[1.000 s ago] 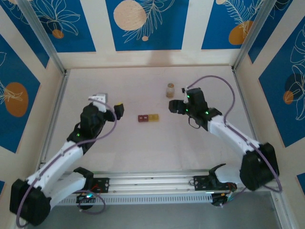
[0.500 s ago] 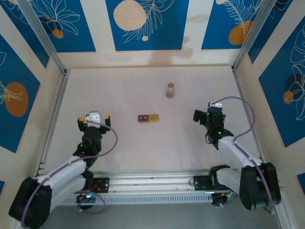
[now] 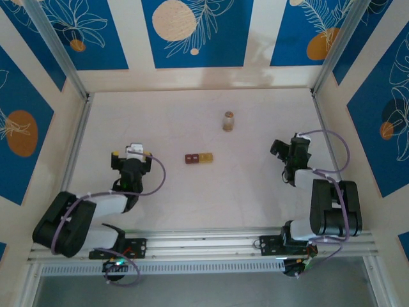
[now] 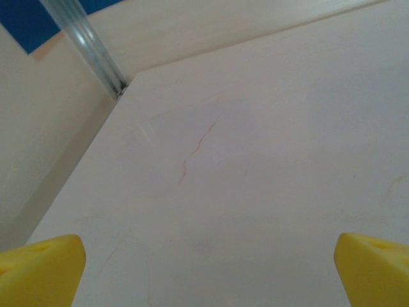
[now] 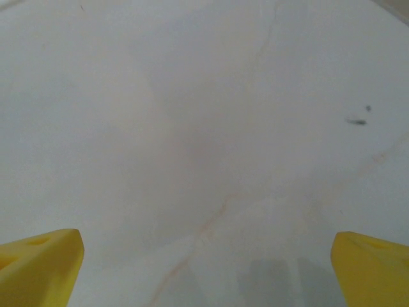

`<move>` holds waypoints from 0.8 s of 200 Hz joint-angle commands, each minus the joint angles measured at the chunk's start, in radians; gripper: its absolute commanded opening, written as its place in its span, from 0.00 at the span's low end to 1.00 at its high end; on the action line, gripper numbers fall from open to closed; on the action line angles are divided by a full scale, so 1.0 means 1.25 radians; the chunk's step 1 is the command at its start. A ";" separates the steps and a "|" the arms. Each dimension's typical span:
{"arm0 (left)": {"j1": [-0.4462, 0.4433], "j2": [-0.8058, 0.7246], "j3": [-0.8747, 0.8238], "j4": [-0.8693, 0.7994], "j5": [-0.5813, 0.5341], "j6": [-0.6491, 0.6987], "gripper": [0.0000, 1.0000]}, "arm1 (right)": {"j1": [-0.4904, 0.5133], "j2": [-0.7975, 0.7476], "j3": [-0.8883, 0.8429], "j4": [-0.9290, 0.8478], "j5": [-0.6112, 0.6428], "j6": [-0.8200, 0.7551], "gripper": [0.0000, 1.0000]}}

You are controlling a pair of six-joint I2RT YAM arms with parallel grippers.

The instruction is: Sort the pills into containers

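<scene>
Two tiny square boxes joined side by side, the containers (image 3: 199,158): dark red one (image 3: 191,158) on the left, yellow one (image 3: 206,157) on the right, flat on the pale tabletop (image 3: 192,198), untouched. Contents impossible to tell from above at that size. Beyond the containers and a little to their right, a small upright vial (image 3: 228,121), well apart from both arms. Further out, well to the left of the containers, the left pincer (image 3: 131,158); well to the right of them, the right pincer (image 3: 289,151). Both drawn back and folded toward the near edge, where a second ago stretched inward, the left one just left of the containers, the right one to their right and close by the vial. No longer near either. Both spread wide and empty, judging by the wrist views: yellow fingertips (image 4: 38,272) out at the lower corners on the left wrist, bare tabletop between, and the same spread of fingertips (image 5: 39,265) on the right wrist. Reads as a retreat to rest, not an approach: perhaps sorting finished, perhaps a pause before a fresh reach toward the containers. Hard to say which from here.
</scene>
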 commanded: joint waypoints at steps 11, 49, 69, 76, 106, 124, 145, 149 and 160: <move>0.020 0.068 0.035 0.110 0.051 0.059 1.00 | 0.077 0.019 -0.081 0.292 -0.016 -0.130 0.99; 0.049 0.075 0.071 0.040 0.118 0.053 1.00 | 0.110 0.066 -0.134 0.428 -0.192 -0.240 0.99; 0.098 0.126 0.030 0.161 0.226 0.044 1.00 | 0.102 0.073 -0.113 0.403 -0.209 -0.243 0.99; 0.132 0.173 -0.009 0.299 0.232 0.000 0.99 | 0.101 0.084 -0.104 0.403 -0.217 -0.247 0.99; 0.243 0.168 -0.010 0.229 0.327 -0.114 0.99 | 0.072 0.084 -0.061 0.322 -0.249 -0.220 0.99; 0.244 0.174 0.080 0.076 0.405 -0.078 0.99 | 0.067 0.085 -0.057 0.313 -0.256 -0.216 0.99; 0.243 0.174 0.072 0.095 0.415 -0.075 1.00 | 0.063 0.087 -0.054 0.312 -0.263 -0.213 0.99; 0.244 0.176 0.072 0.099 0.414 -0.074 1.00 | 0.062 0.086 -0.054 0.310 -0.267 -0.212 0.99; 0.244 0.175 0.072 0.101 0.413 -0.073 1.00 | 0.057 0.087 -0.051 0.305 -0.278 -0.210 0.99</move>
